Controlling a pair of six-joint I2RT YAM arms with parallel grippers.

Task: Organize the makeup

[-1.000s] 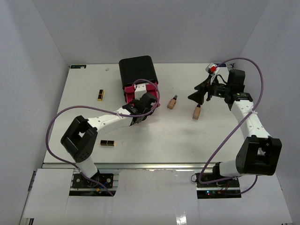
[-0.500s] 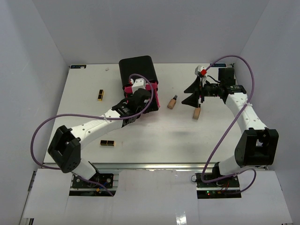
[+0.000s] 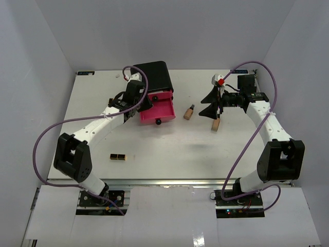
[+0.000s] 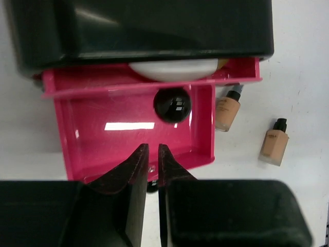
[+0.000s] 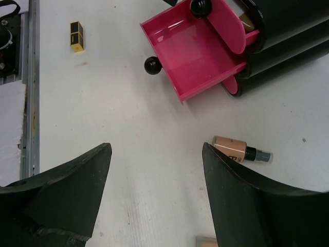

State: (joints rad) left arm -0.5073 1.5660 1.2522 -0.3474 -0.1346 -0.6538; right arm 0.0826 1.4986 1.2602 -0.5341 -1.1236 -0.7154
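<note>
Two tan bottles with dark caps lie on the table (image 3: 92,87): one (image 3: 189,112) right of the drawer, one (image 3: 216,123) further right. Both show in the left wrist view (image 4: 227,107) (image 4: 272,141). My right gripper (image 3: 204,105) (image 5: 155,149) is open and empty above the gap between them. My left gripper (image 3: 140,105) (image 4: 152,149) is shut and empty at the back left of the open pink drawer (image 3: 156,109) (image 4: 118,128), which is empty. A white egg shape (image 4: 172,69) lies in the drawer above. A black-and-gold lipstick case (image 3: 117,157) (image 5: 77,36) lies near the front. The orange tube is out of view.
The big black box (image 3: 150,77) (image 4: 139,25) stands at the back middle, its pink drawer pulled out toward the front with a black knob (image 3: 158,122) (image 5: 152,65). The left arm lies across the table left of the box.
My left gripper has swung back and left off the drawer front, so the open pink drawer is now uncovered. My right gripper moved slightly left, still open.
</note>
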